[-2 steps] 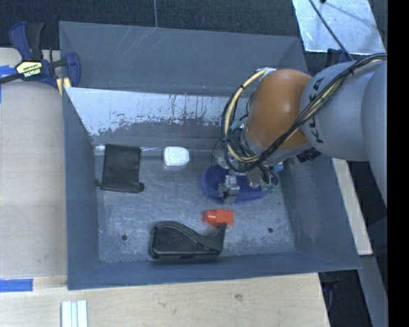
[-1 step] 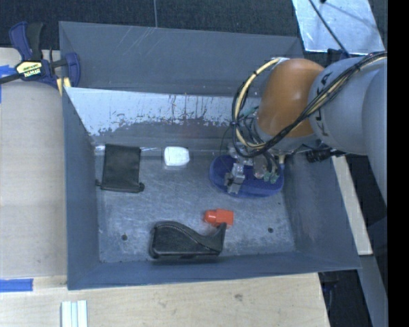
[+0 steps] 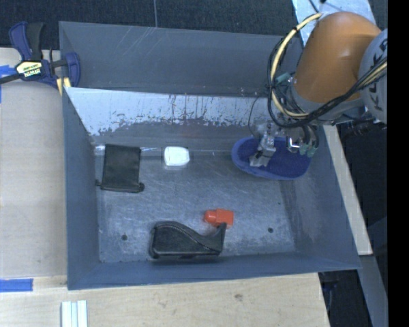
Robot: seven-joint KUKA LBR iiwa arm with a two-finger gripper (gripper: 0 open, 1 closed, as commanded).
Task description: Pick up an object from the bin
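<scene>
Pincer (image 3: pixel 260 157): low in the far right corner of the bin, reaching in from the right. Its pale metal tip points down and shows against the blue thing beneath it.
Pincer state: cannot tell. Wide or narrow is not readable from this angle.
Thing under pincer: blue dish (image 3: pixel 281 166), shallow, oval and dark blue. It lies on the bin floor at the foot of the far wall, near the right wall. The pincer's tip sits over its left half. Touching or just above: cannot tell.
Wrist: orange cover (image 3: pixel 334 53), rounded, up and to the right of the pincer, above the bin's right rim.
Cabling: cables (image 3: pixel 281 60), yellow and black, loop round the left side of the cover and run down toward the pincer.
Nearest neighbour: white block (image 3: pixel 176 157), small with rounded corners, at the foot of the far wall. It is left of the dish and apart from it.
Further left: black pad (image 3: pixel 120 167), flat and roughly square, in the far left corner of the floor, just beside the left wall.
Near side: orange piece (image 3: pixel 219 216), small, on the floor toward the near wall, at the raised right end of the black wedge (image 3: pixel 183 241).
Black wedge: low and elongated, lying along the foot of the near wall.
Bin (image 3: pixel 191 53): grey metal with sloped walls. The far wall is streaked with vertical scratches. The things lie singly on the floor.
</scene>
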